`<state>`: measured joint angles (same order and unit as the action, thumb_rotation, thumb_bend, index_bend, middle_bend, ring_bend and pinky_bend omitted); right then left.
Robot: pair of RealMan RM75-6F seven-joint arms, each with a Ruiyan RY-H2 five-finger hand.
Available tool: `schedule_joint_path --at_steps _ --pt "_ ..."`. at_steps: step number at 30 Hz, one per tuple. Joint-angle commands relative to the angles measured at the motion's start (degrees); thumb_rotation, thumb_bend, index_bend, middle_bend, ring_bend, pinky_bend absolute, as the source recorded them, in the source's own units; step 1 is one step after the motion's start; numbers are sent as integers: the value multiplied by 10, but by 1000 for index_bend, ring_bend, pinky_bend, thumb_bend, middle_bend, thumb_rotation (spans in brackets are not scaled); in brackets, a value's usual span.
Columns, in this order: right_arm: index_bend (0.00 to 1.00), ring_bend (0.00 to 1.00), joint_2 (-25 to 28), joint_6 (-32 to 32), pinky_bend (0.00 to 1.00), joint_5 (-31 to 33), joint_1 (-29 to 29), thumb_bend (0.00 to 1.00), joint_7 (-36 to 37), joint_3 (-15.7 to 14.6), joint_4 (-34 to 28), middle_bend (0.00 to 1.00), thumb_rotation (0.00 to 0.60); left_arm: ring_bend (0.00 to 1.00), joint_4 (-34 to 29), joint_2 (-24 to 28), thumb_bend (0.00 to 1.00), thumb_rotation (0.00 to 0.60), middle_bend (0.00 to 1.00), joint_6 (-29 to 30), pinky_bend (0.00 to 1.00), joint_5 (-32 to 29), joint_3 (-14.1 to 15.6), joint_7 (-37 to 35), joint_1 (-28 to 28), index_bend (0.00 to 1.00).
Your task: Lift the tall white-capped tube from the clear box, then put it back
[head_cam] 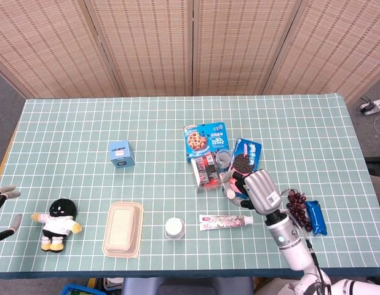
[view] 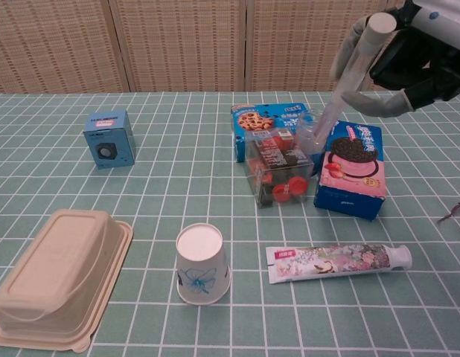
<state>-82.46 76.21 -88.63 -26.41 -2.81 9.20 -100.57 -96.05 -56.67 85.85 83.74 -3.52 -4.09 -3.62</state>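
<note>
A: Right hand [view: 409, 63], status?
B: Fingers closed around the tall white-capped tube [view: 347, 78], near its cap end. Cap up, at the top of the chest view; the clear body slants down and left.

A: Where does the tube's lower end sit?
B: At a small clear cup [view: 313, 135] standing between the clear box [view: 278, 167] and the Oreo carton [view: 350, 169]. Whether the end is inside the cup or just against it, cannot tell. It is beside the clear box, not in it.

A: Clear box contents?
B: Red-capped items and dark packets, seen through the walls. Box stands just in front of the blue cookie box [view: 269, 123].

A: Head view agree?
B: Right hand [head_cam: 256, 187] is well above the counter [head_cam: 147, 123], just right of the clear box [head_cam: 205, 172]; the tube is mostly hidden by the hand there.

A: Left hand?
B: Left hand [head_cam: 2, 209] only at the head view's left edge. Fingers apart, holding nothing, off the counter's near-left side.

A: Other items?
B: Toothpaste tube [view: 338, 262] lying flat in front of the Oreo carton. Paper cup [view: 202, 264] upside down. Beige lidded container [view: 59, 277] at front left. Small blue speaker box [view: 109, 139] far left. Plush doll [head_cam: 58, 224] near the left edge, head view. Dark grapes [head_cam: 296, 200] and a blue packet [head_cam: 315, 217] to the right of the arm.
</note>
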Motion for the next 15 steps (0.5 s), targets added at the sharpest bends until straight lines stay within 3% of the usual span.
schedule_joint_path --at_steps 1,6,9,12,15 --pt "757 1000 13 -22 1000 12 -3 721 169 1 -23 1000 600 181 0 0 358 600 240 0 337 0 0 0 0 380" --pt "756 1000 25 -28 1000 -2 -6 722 283 -3 -28 1000 600 181 -1 0 358 600 239 0 337 0 0 0 0 380" --pt "757 1000 41 -40 1000 -6 -9 726 306 -8 -30 1000 600 181 -1 0 358 600 239 1 337 1 0 0 1 380" --pt "756 1000 47 -43 1000 -2 -9 726 245 -11 -20 1000 600 181 -1 0 358 600 239 1 337 1 1 1 1 380" --pt "756 1000 41 -37 1000 9 -5 728 102 -10 -5 1000 600 181 -1 0 358 600 239 0 337 1 1 2 0 380"
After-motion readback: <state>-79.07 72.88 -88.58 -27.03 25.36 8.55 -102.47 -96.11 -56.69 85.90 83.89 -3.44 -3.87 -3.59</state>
